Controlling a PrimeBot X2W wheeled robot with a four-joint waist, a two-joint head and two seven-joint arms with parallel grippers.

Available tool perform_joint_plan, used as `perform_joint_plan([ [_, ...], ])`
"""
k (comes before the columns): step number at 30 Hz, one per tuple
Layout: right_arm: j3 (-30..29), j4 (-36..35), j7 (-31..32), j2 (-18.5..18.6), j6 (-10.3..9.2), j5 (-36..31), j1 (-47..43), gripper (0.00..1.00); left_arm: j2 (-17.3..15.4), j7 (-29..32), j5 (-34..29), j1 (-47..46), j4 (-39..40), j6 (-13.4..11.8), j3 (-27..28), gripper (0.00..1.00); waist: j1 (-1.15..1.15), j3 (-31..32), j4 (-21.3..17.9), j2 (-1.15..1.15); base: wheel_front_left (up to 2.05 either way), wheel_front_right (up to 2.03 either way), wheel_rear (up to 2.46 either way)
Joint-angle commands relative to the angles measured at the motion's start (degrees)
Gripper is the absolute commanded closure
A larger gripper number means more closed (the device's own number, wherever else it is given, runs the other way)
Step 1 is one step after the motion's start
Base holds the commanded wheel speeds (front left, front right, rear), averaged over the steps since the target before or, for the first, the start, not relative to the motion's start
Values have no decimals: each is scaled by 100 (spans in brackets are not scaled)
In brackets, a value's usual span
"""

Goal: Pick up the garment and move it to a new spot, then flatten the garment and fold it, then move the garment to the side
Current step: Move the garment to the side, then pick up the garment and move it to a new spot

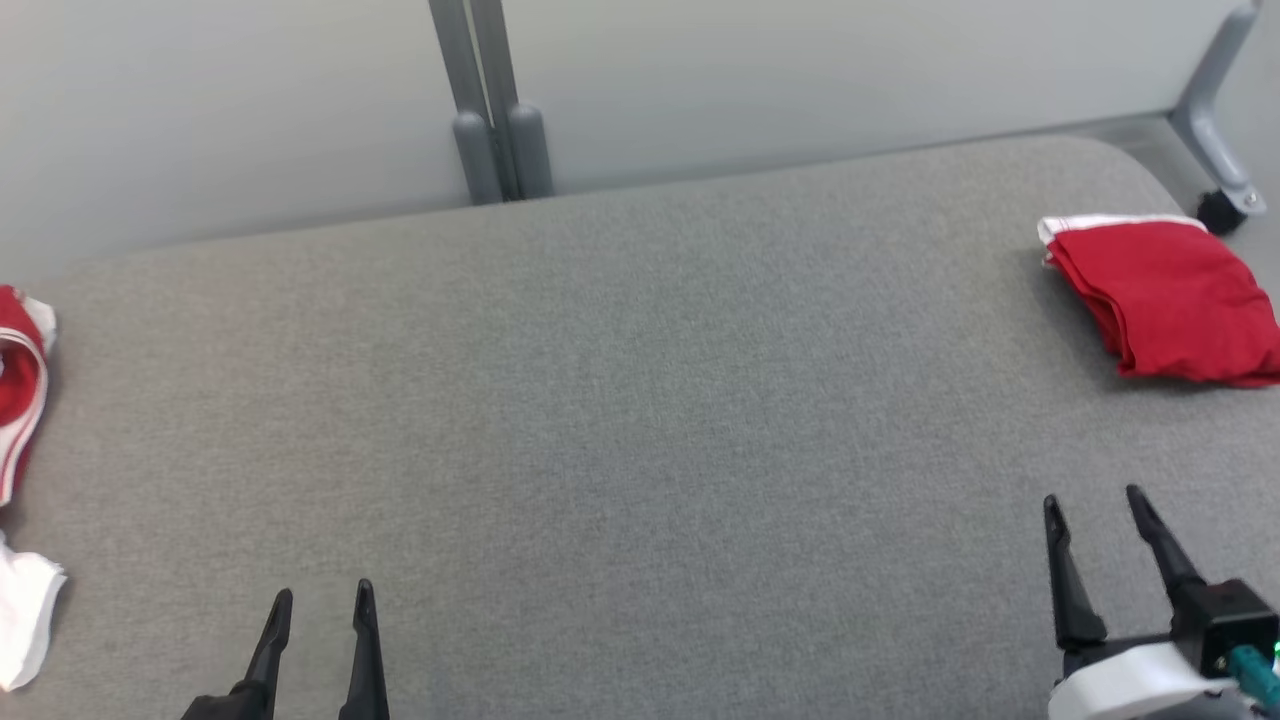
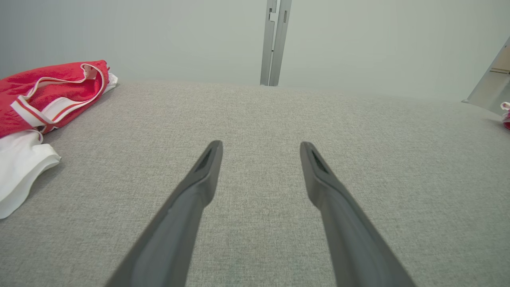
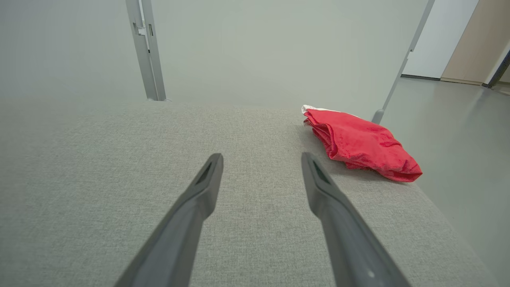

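Note:
A folded red garment (image 1: 1165, 296) with a white edge lies at the far right of the grey table (image 1: 620, 420); in the right wrist view the garment (image 3: 360, 143) sits ahead and right of the fingers. My right gripper (image 1: 1093, 505) hovers open at the lower right, well short of it, with nothing between its fingers (image 3: 207, 179). At the lower left my left gripper (image 1: 322, 600) is open and holds nothing (image 2: 261, 145). A crumpled red and white garment (image 1: 18, 380) lies at the table's left edge, left of that gripper, also seen as red and white cloth (image 2: 48, 91).
A white cloth (image 1: 25, 615) lies at the left edge below the red and white one. A grey post (image 1: 490, 100) stands behind the table against a pale wall. A grey caster leg (image 1: 1220, 130) rises at the back right. The floor (image 3: 466, 139) drops off to the table's right.

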State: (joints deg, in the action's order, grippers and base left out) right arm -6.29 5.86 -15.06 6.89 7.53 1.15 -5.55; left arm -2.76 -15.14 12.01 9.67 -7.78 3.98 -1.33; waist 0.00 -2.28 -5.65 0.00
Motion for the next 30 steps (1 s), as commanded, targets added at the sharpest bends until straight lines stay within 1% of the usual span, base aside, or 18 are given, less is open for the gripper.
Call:
perform_joint_plan([
  [1, 20, -134, -14, -81, -8, -94, -179, 0, -26, 2, 65, 118, -18, 22, 46, 0, 0, 483, 300, 0, 0, 0, 0],
  [5, 119, -212, -14, -287, -8, -184, -551, 0, -27, 2, 89, 218, -51, 44, 82, 0, 0, 598, 298, 0, 0, 0, 0],
  [7, 207, -219, -14, -341, -8, -196, -611, 0, -29, 2, 107, 258, -26, 3, 133, 0, 0, 634, 298, 0, 0, 0, 0],
  [10, 293, -172, -14, -364, -8, -194, -683, 0, -27, 2, 129, 292, -19, 3, 171, 0, 0, 668, 318, 0, 0, 0, 0],
  [21, 414, -103, -14, -395, -8, -158, -516, 0, -28, 2, 86, 228, -21, 64, 80, 0, 0, 655, 446, 0, 0, 0, 0],
  [23, 441, -90, -14, -397, -8, -146, -538, 0, -28, 2, 110, 181, -19, 46, 69, 0, 0, 652, 558, 0, 0, 0, 0],
  [25, 465, -59, -15, -395, -8, -106, -599, 0, -28, 2, 116, 151, -22, 27, 47, 0, 0, 661, 758, 0, 0, 0, 0],
  [27, 481, -47, -15, -396, -8, -50, -667, 0, -28, 2, 118, 145, -21, 17, 7, 0, 0, 667, 1041, 0, 0, 0, 0],
  [30, 524, -54, -15, -398, -8, 46, -685, 0, -29, 3, 79, 156, -3, -1, -26, 0, 0, 654, 1604, 0, 0, 0, 0],
])
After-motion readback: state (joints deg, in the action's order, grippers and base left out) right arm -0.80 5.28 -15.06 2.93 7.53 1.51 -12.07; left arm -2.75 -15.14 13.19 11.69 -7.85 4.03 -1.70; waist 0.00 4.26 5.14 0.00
